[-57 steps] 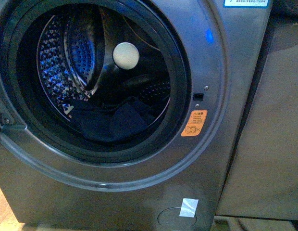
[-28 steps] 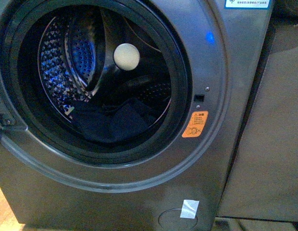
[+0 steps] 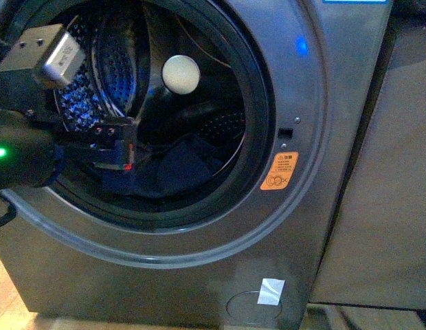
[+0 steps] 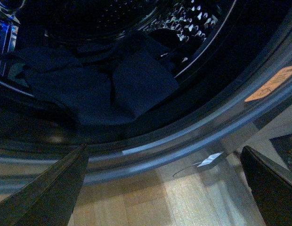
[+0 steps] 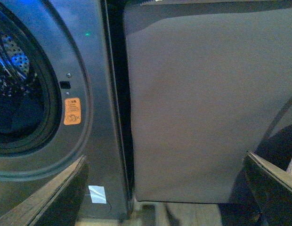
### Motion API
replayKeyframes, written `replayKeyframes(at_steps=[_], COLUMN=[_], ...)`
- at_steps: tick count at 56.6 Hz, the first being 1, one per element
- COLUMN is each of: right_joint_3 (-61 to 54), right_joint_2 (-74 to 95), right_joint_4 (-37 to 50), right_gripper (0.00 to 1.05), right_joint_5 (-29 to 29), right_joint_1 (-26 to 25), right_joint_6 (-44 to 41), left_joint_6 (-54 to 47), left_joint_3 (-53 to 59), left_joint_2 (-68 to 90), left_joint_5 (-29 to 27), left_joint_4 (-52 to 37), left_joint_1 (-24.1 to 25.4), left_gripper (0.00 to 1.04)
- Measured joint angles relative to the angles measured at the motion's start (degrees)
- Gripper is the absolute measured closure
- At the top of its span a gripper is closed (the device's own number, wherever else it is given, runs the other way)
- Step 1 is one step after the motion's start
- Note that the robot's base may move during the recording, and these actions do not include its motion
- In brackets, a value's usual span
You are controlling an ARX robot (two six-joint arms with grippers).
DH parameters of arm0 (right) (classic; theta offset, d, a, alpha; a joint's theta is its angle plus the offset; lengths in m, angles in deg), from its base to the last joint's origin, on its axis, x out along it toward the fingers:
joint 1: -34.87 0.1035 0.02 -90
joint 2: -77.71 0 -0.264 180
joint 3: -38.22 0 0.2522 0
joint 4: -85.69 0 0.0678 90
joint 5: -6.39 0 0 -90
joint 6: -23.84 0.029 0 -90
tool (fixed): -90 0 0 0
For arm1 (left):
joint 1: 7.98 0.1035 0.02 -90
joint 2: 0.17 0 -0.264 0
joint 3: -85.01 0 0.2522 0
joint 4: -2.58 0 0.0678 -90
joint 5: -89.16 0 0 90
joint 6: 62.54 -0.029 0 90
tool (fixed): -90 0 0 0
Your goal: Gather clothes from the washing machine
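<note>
The washing machine (image 3: 316,103) is dark grey, with its black-rimmed porthole (image 3: 258,110) open. Dark navy clothes (image 3: 182,168) lie low in the perforated steel drum (image 3: 113,65). My left gripper (image 3: 124,146) is open and empty at the porthole's left side, just short of the clothes. In the left wrist view the clothes (image 4: 103,80) lie beyond my open left gripper (image 4: 160,188), past the porthole's lower rim. My right gripper (image 5: 165,193) is open and empty, facing the machine's right edge (image 5: 96,56). It is out of the front view.
An orange sticker (image 3: 278,172) is right of the porthole and a white tape patch (image 3: 270,291) is low on the front. A plain grey panel (image 5: 207,103) stands right of the machine. A pale round disc (image 3: 181,74) shows deep in the drum. The floor (image 4: 183,197) is wooden.
My left arm has come into the front view from the left and its gripper now reaches the porthole. The clothes have not moved.
</note>
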Motion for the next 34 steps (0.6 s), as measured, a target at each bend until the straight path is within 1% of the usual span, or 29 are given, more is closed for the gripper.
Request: replayKeyframes(at_steps=[18, 29, 34], right_joint_3=[0.00, 0.00, 0.00], right_joint_2=[0.00, 0.00, 0.00], right_joint_4=[0.00, 0.00, 0.00], right_gripper=[0.07, 0.07, 0.07], right_joint_5=[0.00, 0.00, 0.00], right_joint_1=[0.00, 0.00, 0.00], right_joint_6=[0.00, 0.00, 0.00], left_joint_6=[-3.54, -9.97, -10.73], left_joint_3=[-14.91, -24.52, -28.09], left_joint_2=[15.34, 24.76, 27.63], left_joint_5=[-0.52, -3.34, -4.70], left_joint_4=[-0.02, 2.01, 3.30], left_joint_1=[-1.64, -3.08, -3.21], left_gripper=[0.07, 0.07, 0.07])
